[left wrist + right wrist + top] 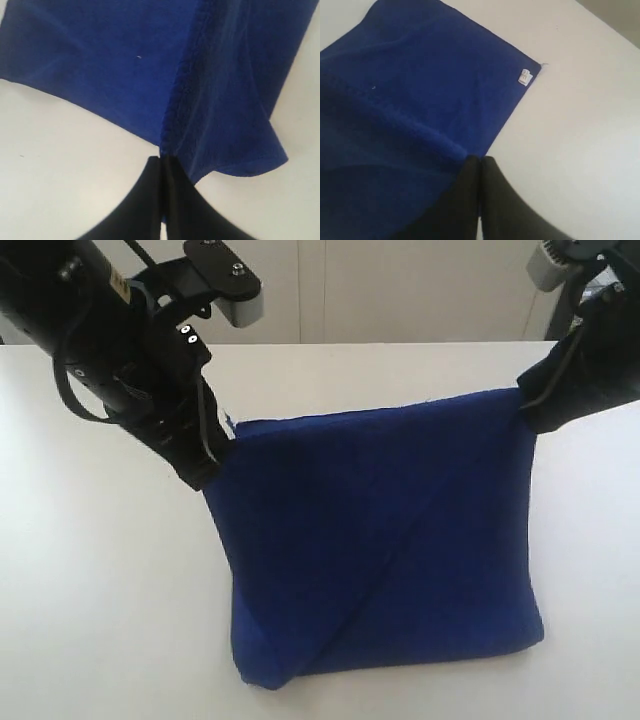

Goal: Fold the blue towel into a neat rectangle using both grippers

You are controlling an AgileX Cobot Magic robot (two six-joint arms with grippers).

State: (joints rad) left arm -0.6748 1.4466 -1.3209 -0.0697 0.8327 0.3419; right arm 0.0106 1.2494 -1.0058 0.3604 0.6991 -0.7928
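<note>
While jaws clamp two corners, the blue towel (380,540) spans between.

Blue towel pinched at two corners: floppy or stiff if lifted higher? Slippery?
Likely floppy: the blue towel drapes from the left tool and right tool with a diagonal crease, lower edge resting on the table. Probably not slippery: its surface looks fuzzy, and both tools are shut on it. Seems light, since fingertip pinches carry it.
</note>
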